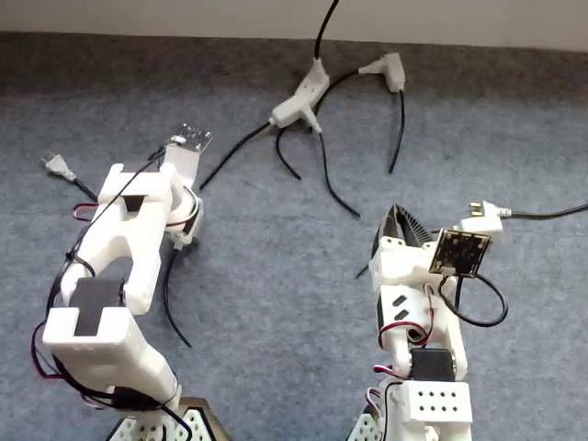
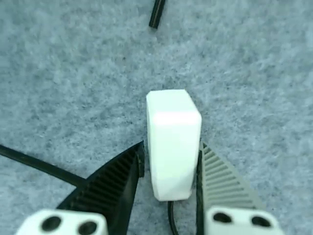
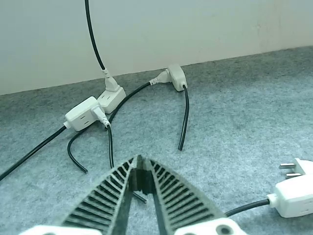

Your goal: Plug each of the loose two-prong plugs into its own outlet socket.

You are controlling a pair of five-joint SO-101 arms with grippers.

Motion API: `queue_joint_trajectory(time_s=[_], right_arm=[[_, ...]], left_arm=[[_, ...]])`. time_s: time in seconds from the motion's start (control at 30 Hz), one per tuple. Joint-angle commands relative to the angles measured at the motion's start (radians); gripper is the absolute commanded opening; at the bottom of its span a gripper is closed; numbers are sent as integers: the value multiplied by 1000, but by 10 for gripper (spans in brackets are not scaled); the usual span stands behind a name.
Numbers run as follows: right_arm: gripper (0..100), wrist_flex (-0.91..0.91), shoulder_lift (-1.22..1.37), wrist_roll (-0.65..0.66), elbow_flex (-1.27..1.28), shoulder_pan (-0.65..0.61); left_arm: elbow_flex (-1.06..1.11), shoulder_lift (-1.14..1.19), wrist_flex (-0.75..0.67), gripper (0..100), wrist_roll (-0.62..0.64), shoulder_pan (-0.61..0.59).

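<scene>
My left gripper (image 2: pixel 171 149) is open around a white block (image 2: pixel 172 127) with a black cable at its rear; no prongs show on it. In the high view that arm (image 1: pixel 129 230) stands at the left, and a loose two-prong plug (image 1: pixel 57 165) lies beyond it on the carpet. My right gripper (image 3: pixel 142 171) (image 1: pixel 401 223) is shut and holds nothing. A white pronged plug (image 3: pixel 293 193) (image 1: pixel 482 218) lies just beside it. Farther back lie a white outlet socket (image 3: pixel 82 113) (image 1: pixel 289 110), a plug (image 3: pixel 111 95) at its end, and another white plug (image 3: pixel 175 77) (image 1: pixel 386 69).
Grey carpet (image 1: pixel 276 276) covers the table, and a pale wall (image 3: pixel 195 29) rises behind it. Short black cables (image 1: pixel 326 175) trail from the sockets toward the middle. One black cable (image 1: pixel 175 303) runs back beside the left arm.
</scene>
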Motion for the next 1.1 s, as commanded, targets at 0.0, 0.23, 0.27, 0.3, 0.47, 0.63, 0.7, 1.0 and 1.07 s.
queue_joint_trajectory(time_s=[0.0, 0.23, 0.27, 0.3, 0.47, 0.63, 0.7, 1.0, 1.07], right_arm=[[9, -2, -16, 14, 139, -2], [9, -4, -16, 14, 139, -2], [9, -4, -16, 14, 139, -2], [9, -4, -16, 14, 139, -2], [9, -4, -16, 14, 139, -2], [9, -4, -16, 14, 139, -2], [9, -4, -16, 14, 139, -2], [9, -4, -16, 14, 139, -2], [9, -4, -16, 14, 139, -2]], left_arm=[[-68, -5, 6, 189, 18, -1], [-117, -5, 14, 189, 68, 47], [-117, -5, 15, 189, 69, 65], [-119, -5, 25, 189, 69, 85], [-128, -5, 49, 189, 144, 188], [-119, -5, 54, 186, 161, 278], [-120, -5, 54, 186, 163, 298], [-174, -5, 55, 189, 161, 237], [-205, -5, 63, 189, 160, 193]])
